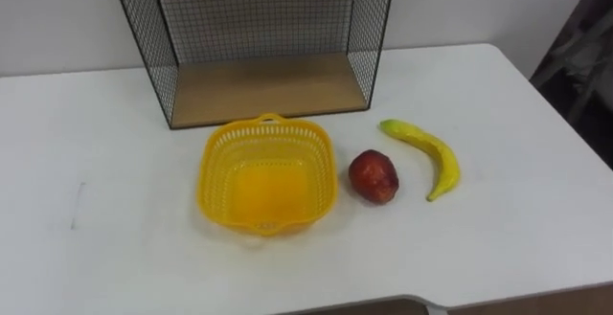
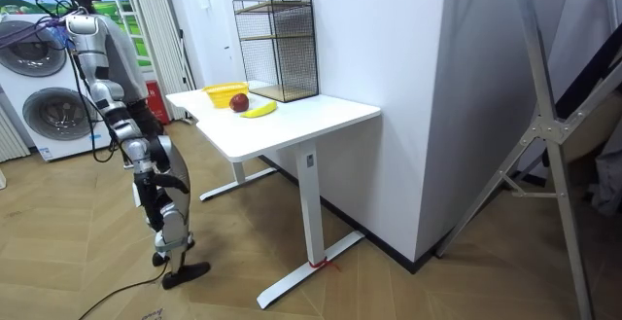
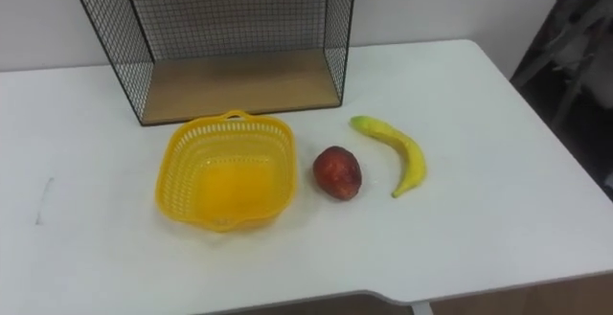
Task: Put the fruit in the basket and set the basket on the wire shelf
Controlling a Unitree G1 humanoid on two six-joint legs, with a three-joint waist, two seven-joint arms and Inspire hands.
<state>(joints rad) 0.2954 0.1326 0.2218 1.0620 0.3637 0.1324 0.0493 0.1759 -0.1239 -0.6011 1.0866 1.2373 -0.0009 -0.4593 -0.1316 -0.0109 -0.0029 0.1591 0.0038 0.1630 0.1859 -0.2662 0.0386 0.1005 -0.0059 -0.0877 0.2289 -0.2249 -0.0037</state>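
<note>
An empty yellow plastic basket sits on the white table, just in front of the black wire shelf with its wooden boards. Right of the basket lies a red apple, close to its rim but apart from it. A yellow banana lies further right, curved and resting flat. In the room view I stand at the table's end on the room view's left, facing the basket. My right hand hangs low by my side, away from the table.
The shelf stands at the table's back edge against the wall; its lower board is bare. Bare tabletop lies left of the basket and in front of the fruit. Washing machines stand behind me.
</note>
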